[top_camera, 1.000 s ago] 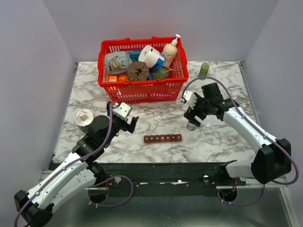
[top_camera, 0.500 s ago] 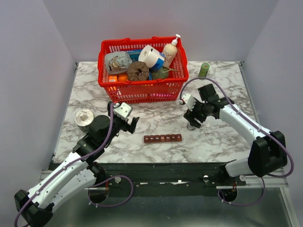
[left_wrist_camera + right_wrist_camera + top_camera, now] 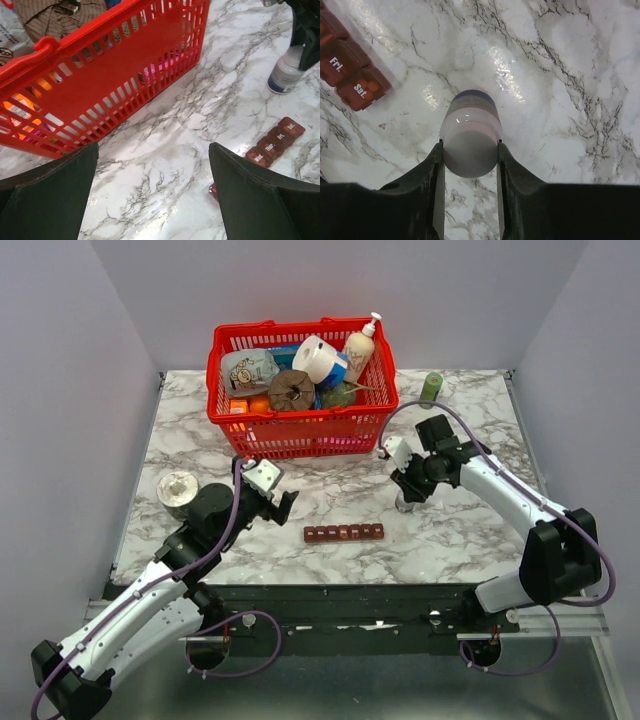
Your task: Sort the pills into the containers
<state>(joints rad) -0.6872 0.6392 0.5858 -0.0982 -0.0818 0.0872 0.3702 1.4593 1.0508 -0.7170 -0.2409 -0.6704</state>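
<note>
The containers point(image 3: 344, 533) are a dark red-brown strip of lidded day compartments lying near the table's front middle, also seen in the left wrist view point(image 3: 275, 142) and the right wrist view point(image 3: 350, 75). Small orange shapes show through the "Sat." lid; no loose pills are in view. A small clear bottle point(image 3: 405, 504) point(image 3: 286, 75) with a white cap point(image 3: 470, 145) stands upright right of the strip. My right gripper point(image 3: 408, 490) point(image 3: 470, 145) comes down over it, both fingers pressed against the cap's sides. My left gripper point(image 3: 280, 502) point(image 3: 152, 147) hovers wide open left of the strip, holding nothing.
A red mesh basket point(image 3: 300, 430) point(image 3: 100, 75) full of groceries stands at the back middle, close behind both grippers. A round metal tin point(image 3: 178, 490) sits at the left edge and a green bottle point(image 3: 431, 387) at the back right.
The right gripper's fingers have closed in from wide open onto the bottle's cap, and the arm has settled slightly lower. The left gripper has edged a little to the right.
</note>
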